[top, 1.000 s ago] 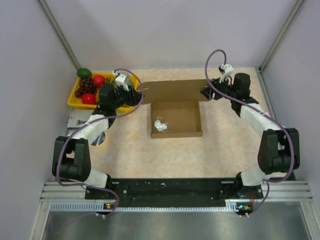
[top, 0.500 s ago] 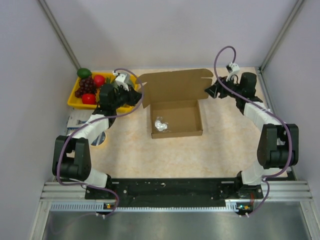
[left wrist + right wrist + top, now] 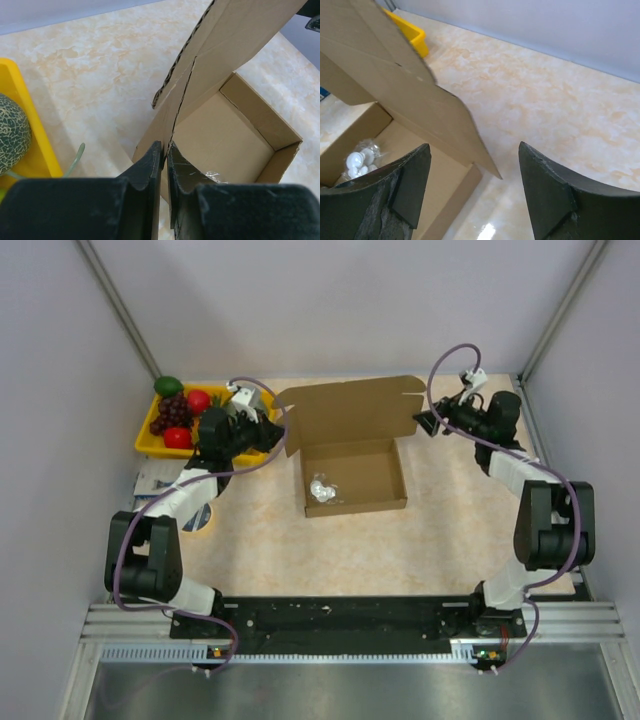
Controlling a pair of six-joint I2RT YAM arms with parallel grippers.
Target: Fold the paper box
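Note:
The paper box (image 3: 350, 412) is plain brown cardboard in mid-table, its tray open and its lid raised at the far side. My left gripper (image 3: 278, 426) is shut on the lid's left edge; in the left wrist view the fingertips (image 3: 165, 145) pinch the cardboard (image 3: 235, 45) near a slit. At the lid's right end my right gripper (image 3: 422, 423) stands open and apart from it. From the right wrist, the lid's corner (image 3: 380, 75) hangs ahead of the wide-spread fingers of the right gripper (image 3: 474, 146). A small clear packet (image 3: 321, 490) of white pieces lies inside the tray.
A yellow fruit tray (image 3: 143, 445) with grapes, red fruit and a green fruit sits at the back left, just behind my left arm. A blue-white packet (image 3: 155, 478) and a tape roll (image 3: 200, 520) lie near the left arm. Enclosure walls stand close on both sides.
My left gripper closed on the lid's left edge. My right gripper drew back to the right and opened wider. The lid swung, showing more of its inner face from above.

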